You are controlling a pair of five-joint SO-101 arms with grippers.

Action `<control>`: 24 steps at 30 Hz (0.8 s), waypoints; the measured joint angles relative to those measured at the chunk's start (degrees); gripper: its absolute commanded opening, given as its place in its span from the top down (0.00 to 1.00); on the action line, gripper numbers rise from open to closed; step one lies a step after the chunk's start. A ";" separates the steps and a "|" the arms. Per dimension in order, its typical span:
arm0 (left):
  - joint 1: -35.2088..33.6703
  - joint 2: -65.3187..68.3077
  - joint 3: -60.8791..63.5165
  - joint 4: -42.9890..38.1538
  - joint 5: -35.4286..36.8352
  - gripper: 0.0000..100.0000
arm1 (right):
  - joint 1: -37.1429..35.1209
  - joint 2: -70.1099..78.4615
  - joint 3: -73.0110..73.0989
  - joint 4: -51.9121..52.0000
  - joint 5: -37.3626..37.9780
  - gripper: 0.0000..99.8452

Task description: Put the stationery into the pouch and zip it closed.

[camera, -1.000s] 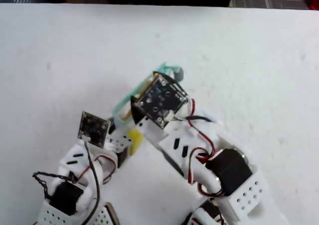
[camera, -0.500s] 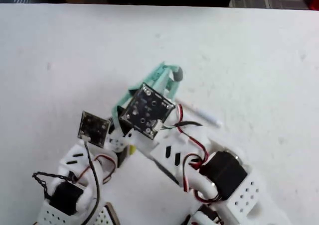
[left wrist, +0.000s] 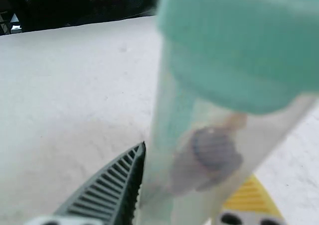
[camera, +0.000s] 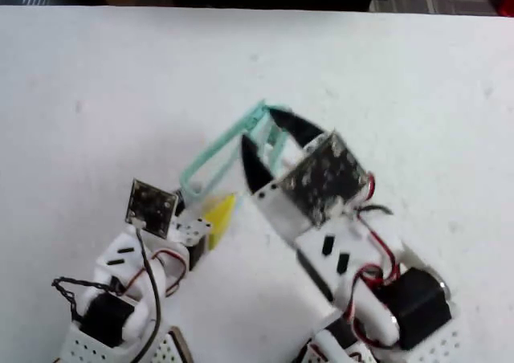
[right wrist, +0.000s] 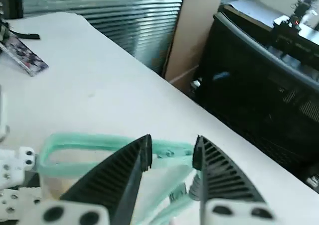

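One translucent mint-rimmed pouch (camera: 227,150) sat near the middle of the flat white table (camera: 401,82), slanting away from both arms. Its near end was clamped between the black and yellow fingers of the left gripper (camera: 201,206). The right gripper (camera: 259,128) hung over the far end, its black jaws spread apart above the green rim and grasping nothing.

No text, number or sign was legible anywhere. A small printed card (right wrist: 24,57) lay on the desk (right wrist: 104,90), but its markings were too small to read.
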 measured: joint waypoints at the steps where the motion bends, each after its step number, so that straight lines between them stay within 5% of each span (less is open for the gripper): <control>1: 0.00 0.00 0.00 0.00 0.00 0.79 | 1.85 -0.09 0.18 0.09 0.00 0.86; 11: 0.00 0.00 0.00 0.00 0.00 0.85 | 17.58 -0.26 11.87 -1.23 -7.12 0.86; 24: -0.09 0.00 0.00 0.00 -3.52 0.88 | 20.57 -0.53 28.66 -12.48 -6.15 0.86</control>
